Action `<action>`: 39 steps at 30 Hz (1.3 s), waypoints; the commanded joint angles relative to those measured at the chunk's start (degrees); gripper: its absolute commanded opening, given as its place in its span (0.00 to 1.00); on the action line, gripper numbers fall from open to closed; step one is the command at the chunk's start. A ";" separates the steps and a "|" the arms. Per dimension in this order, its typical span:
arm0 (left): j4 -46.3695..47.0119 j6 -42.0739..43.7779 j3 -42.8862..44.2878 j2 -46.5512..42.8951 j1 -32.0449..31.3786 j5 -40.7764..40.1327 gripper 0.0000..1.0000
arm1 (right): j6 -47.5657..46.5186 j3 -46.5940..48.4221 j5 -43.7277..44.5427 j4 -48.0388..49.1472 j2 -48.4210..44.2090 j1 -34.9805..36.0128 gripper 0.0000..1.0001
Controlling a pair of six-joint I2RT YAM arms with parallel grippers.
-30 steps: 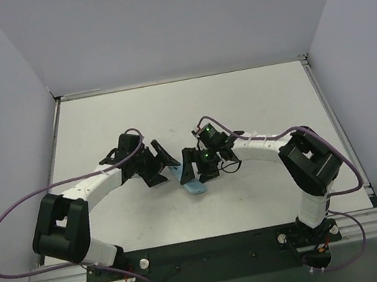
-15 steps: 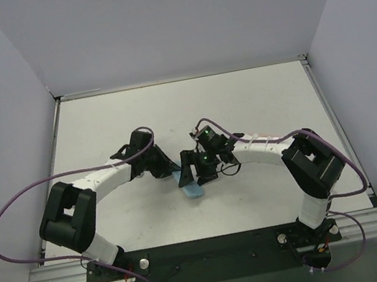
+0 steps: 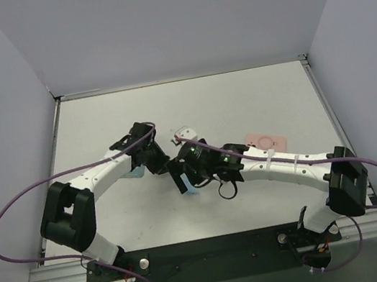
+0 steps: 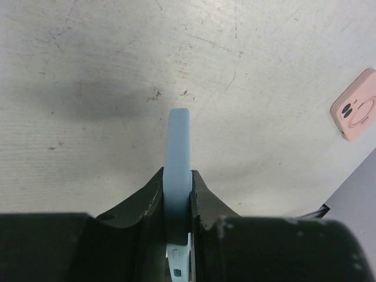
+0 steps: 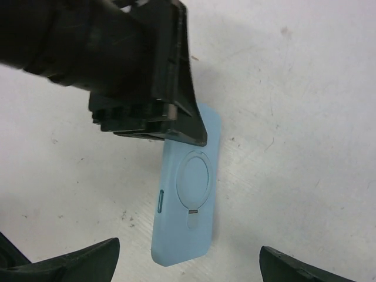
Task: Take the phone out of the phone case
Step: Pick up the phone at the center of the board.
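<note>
Right gripper [image 5: 188, 254] stands wide open, holding nothing; directly ahead lies the blue phone case [image 5: 187, 194], back facing it, long axis crosswise to the finger gap; beyond, left gripper [image 4: 176, 176] pinches its far end.

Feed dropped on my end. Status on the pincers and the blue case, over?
Left pincer shut on blue case, edge-on. Right pincer wide open, not gripping. Pink item lies apart, clear of both.

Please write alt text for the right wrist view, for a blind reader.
The left gripper is shut on the upper end of a light blue phone case, whose ringed back faces the camera. The right gripper stands open below it, over a white table.
</note>
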 commanded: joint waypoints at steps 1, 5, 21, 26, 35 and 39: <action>-17.44 -5.88 12.26 1.50 -1.06 -5.48 0.00 | -7.36 4.39 18.79 -6.97 3.25 5.95 0.94; -28.74 -5.44 21.50 5.98 -1.94 -6.72 0.00 | -8.76 7.55 21.00 -6.97 6.77 8.25 0.86; -29.63 -7.37 22.21 4.93 -3.08 -5.84 0.00 | -7.98 10.38 22.93 -6.27 13.89 8.87 0.47; -29.89 -7.64 22.22 4.67 -3.08 -5.76 0.00 | -7.62 10.20 22.14 -6.27 14.42 8.96 0.27; -23.84 -4.22 20.38 2.30 -3.08 -0.84 0.30 | -6.83 9.76 23.20 -6.79 12.85 8.43 0.00; -14.20 -0.18 16.95 -1.64 -2.47 5.12 0.95 | -6.22 9.06 19.51 -6.79 9.07 5.62 0.00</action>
